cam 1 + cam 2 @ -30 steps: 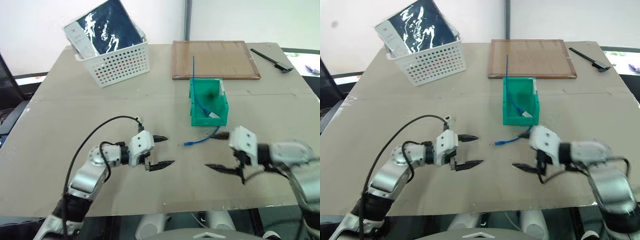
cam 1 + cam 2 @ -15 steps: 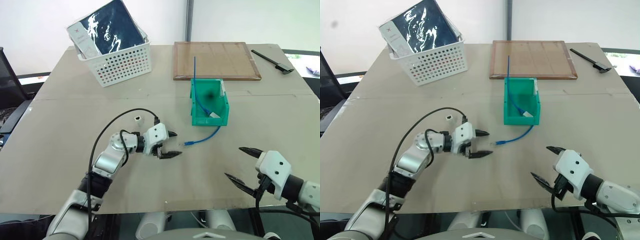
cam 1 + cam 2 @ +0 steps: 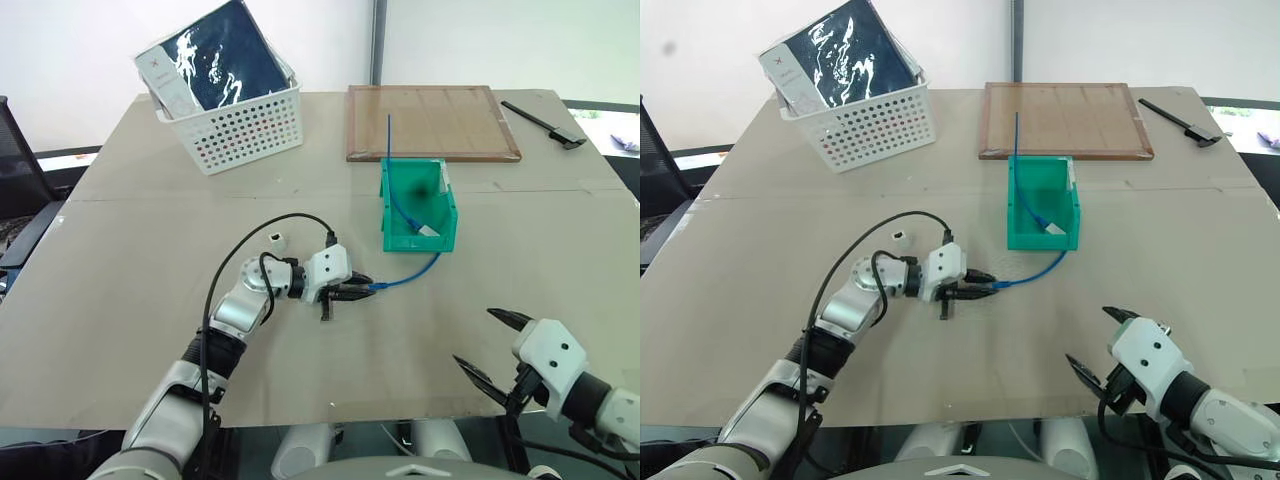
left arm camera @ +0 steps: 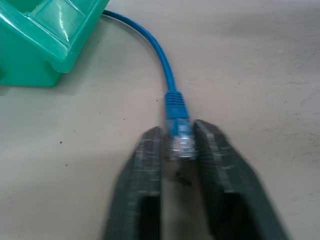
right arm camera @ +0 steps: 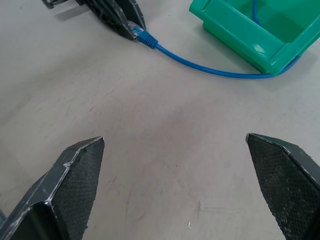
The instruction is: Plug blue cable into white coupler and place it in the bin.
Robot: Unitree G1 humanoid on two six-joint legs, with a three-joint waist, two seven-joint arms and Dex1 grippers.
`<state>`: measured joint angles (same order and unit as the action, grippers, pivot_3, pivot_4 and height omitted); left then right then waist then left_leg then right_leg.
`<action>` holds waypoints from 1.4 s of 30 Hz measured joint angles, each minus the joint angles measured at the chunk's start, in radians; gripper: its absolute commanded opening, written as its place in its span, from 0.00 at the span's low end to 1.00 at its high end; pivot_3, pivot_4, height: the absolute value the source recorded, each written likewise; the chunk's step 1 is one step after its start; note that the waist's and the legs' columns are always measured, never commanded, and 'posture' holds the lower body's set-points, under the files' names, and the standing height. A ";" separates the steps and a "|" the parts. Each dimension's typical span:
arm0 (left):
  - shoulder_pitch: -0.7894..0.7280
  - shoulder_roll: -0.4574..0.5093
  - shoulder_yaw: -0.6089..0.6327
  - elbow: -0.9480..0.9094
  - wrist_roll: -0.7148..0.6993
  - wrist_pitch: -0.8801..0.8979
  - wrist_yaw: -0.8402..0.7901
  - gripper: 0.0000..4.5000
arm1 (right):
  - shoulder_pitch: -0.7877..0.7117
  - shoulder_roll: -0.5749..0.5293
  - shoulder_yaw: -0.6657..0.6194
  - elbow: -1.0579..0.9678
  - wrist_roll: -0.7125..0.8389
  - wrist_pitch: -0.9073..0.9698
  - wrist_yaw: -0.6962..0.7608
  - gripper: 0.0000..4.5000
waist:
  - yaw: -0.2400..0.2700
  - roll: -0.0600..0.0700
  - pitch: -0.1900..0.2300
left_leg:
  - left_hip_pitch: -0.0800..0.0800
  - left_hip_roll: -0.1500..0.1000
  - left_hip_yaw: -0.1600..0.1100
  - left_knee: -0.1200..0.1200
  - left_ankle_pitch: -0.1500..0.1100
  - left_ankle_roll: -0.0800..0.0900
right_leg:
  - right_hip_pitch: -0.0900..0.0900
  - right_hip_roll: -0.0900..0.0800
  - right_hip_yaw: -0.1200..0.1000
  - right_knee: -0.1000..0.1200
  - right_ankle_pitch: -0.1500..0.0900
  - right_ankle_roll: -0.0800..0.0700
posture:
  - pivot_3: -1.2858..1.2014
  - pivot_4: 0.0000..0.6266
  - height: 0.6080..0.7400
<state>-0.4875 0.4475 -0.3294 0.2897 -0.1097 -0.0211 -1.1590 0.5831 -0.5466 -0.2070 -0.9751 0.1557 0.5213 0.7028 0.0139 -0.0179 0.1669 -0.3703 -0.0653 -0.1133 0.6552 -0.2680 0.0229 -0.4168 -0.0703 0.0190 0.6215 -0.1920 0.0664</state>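
Blue cable [image 3: 412,274] is our concern; it trails out from under the front of the bin [image 3: 417,205] and curves across the worktop [image 3: 120,250] to its clear plug [image 4: 180,145], which the left gripper [image 4: 178,150] has pinched between its jaws; the plug seems to lie on or just above the worktop.

Going down in size: one worktop; one wooden board [image 3: 433,121] at the far edge; one white basket [image 3: 235,125] holding a dark packet [image 3: 215,55]; one green bin, with a second, straighter blue cable [image 3: 390,140] standing up out of it; two grippers; one dark tool [image 3: 545,123] at the far right corner; one white coupler [image 3: 275,240], lying alone on the worktop near the left forearm, well apart from the bin.

We judge the cable light and limp, so it should drag and swing freely behind the plug; the plug itself is hard, small and probably slick, with a fragile latch tab; the grip on the plug body, just behind the tip, looks to us the right place. The coupler is tiny and light and may skid when pushed, so we would pinch it across its flat sides, socket left free.

The right gripper [image 5: 175,185] hangs near the front edge of the worktop, its jaws spread wide and holding nothing.
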 measured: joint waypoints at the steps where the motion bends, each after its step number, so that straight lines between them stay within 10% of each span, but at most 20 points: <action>1: 0.000 0.000 0.000 0.001 0.000 -0.003 -0.003 0.00 | -0.001 0.007 0.004 -0.001 0.005 0.005 -0.012 1.00 | 0.000 0.000 0.000 | 0.000 0.000 0.000 0.000 0.000 0.000 | 0.000 0.000 0.000 0.000 0.000 0.000 | 0.52 0.24 1.00; 19: -0.018 -0.110 0.109 -0.186 -0.191 -0.146 -0.045 0.00 | -0.283 0.384 0.045 -0.028 0.704 0.305 -0.603 1.00 | -0.003 0.001 0.000 | 0.001 0.001 -0.001 -0.001 0.000 0.000 | -0.001 0.001 0.000 0.000 0.002 -0.003 | 0.52 0.24 1.00; 23: -0.040 -0.121 0.131 -0.160 -0.177 -0.220 -0.016 0.00 | -0.395 0.443 0.074 -0.020 0.845 0.303 -0.769 0.71 | -0.003 0.001 0.000 | 0.000 0.000 -0.001 -0.001 0.000 0.000 | 0.000 0.001 0.000 0.000 0.002 -0.004 | 0.52 0.24 1.00; 29: -0.054 -0.127 0.132 -0.145 -0.157 -0.265 0.009 0.00 | -0.495 0.435 0.105 0.054 0.991 0.289 -0.916 0.71 | -0.003 0.001 0.000 | 0.000 -0.001 -0.001 -0.001 0.000 0.000 | 0.000 0.001 0.000 0.000 0.003 -0.004 | 0.52 0.24 1.00; 32: -0.059 -0.127 0.132 -0.145 -0.152 -0.276 0.018 0.00 | -0.530 0.424 0.121 0.076 1.047 0.269 -0.952 0.42 | -0.007 0.001 0.000 | 0.001 -0.001 -0.001 -0.001 0.000 0.000 | 0.000 0.001 0.001 0.000 0.003 -0.004 | 0.52 0.24 1.00; 42: -0.051 -0.124 0.132 -0.162 -0.148 -0.279 0.039 0.00 | -0.586 0.354 0.165 0.133 1.144 0.211 -0.991 0.42 | -0.026 0.001 0.000 | 0.000 -0.001 -0.001 -0.001 0.000 0.000 | 0.000 0.002 0.001 0.000 0.003 -0.004 | 0.52 0.24 1.00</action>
<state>-0.5387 0.3236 -0.1977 0.1273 -0.2573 -0.3005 -1.1197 -0.0028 -0.1921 -0.0415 -0.8424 1.2995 0.7319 -0.2882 -0.0120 -0.0170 0.1672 -0.3699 -0.0658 -0.1142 0.6539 -0.2678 0.0233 -0.4171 -0.0686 0.0198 0.6217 -0.1894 0.0623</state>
